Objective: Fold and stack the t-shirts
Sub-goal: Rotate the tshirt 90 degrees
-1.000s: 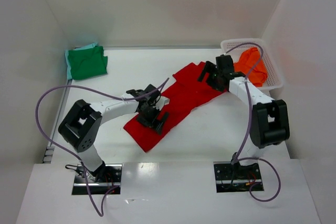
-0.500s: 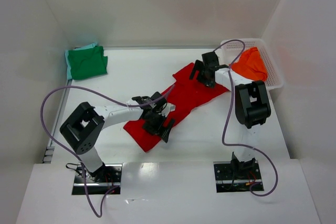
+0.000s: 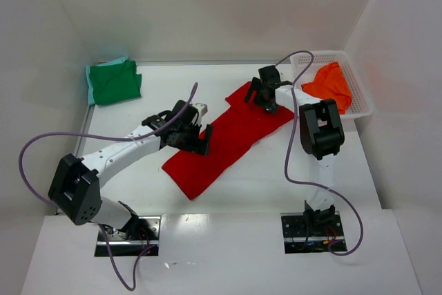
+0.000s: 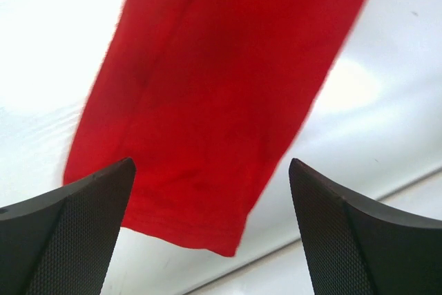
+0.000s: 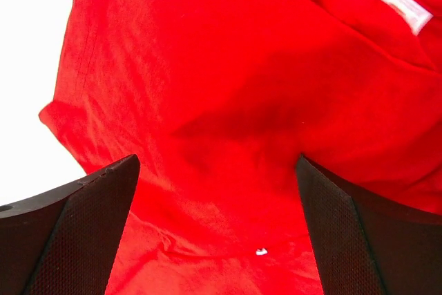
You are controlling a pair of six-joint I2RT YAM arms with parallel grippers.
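The red t-shirt (image 3: 228, 136) lies in a long diagonal band across the table middle. It also crosses the left wrist view (image 4: 207, 101) and fills the right wrist view (image 5: 242, 101). My left gripper (image 3: 200, 137) is open and empty over the shirt's left edge. My right gripper (image 3: 266, 98) is open and empty over the shirt's far end, where a white neck label (image 5: 402, 6) shows. The green t-shirt (image 3: 114, 82) lies folded at the far left. The orange t-shirt (image 3: 330, 85) sits bunched in the white lattice basket (image 3: 362, 105).
White walls close in the table on the left, back and right. The basket stands at the far right corner. A purple cable (image 3: 293, 143) loops beside the right arm, another (image 3: 31, 150) beside the left arm.
My left gripper has moved up and forward from the shirt's near part to its left edge. My right gripper has moved left along the shirt's far end, its arm folding back.
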